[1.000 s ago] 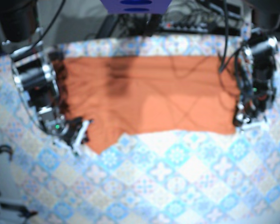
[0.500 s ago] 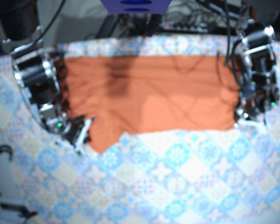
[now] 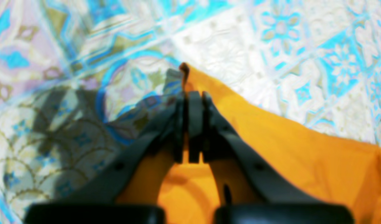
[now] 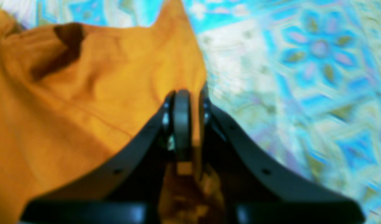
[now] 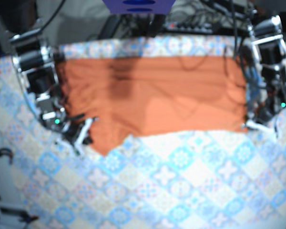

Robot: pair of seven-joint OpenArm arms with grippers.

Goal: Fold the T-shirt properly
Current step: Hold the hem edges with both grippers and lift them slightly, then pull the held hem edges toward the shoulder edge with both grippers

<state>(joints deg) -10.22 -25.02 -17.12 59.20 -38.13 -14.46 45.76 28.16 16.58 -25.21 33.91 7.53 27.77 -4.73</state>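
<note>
**Left end effector (image 3: 190, 96) and right end effector (image 4: 184, 96) both clamped on the T-shirt (image 5: 152, 95)**

Seen from the left wrist, the dark matte fingers (image 3: 230, 143) curved inward and met tip to tip. A small curled corner of orange cloth poked out just past them. The fabric behind ran away in one smooth, nearly flat sheet with a straight edge.

Seen from the right wrist, the fingers (image 4: 137, 146) were likewise pressed together, with a fold of the shirt's edge caught between them. The cloth here was softer in shape (shallow creases, one dark shadowed hollow near the top). It rose to a narrow peak at its far end.

From above, the T-shirt lay as a wide orange band across the far half of the counter (image 5: 190, 191), mostly flat. Its near edge was straight except for a pointed flap beside the right end effector, at that view's left. The left end effector held the opposite near corner, at the view's right. Faint wrinkles crossed the middle of the cloth.

A patterned cover (image 3: 302, 46) lay over the counter, printed with square tiles of blue, cream and pale pink medallions. Its surface looked faintly embossed up close. Dark cables (image 5: 195, 21) were bunched beyond the far edge.
</note>
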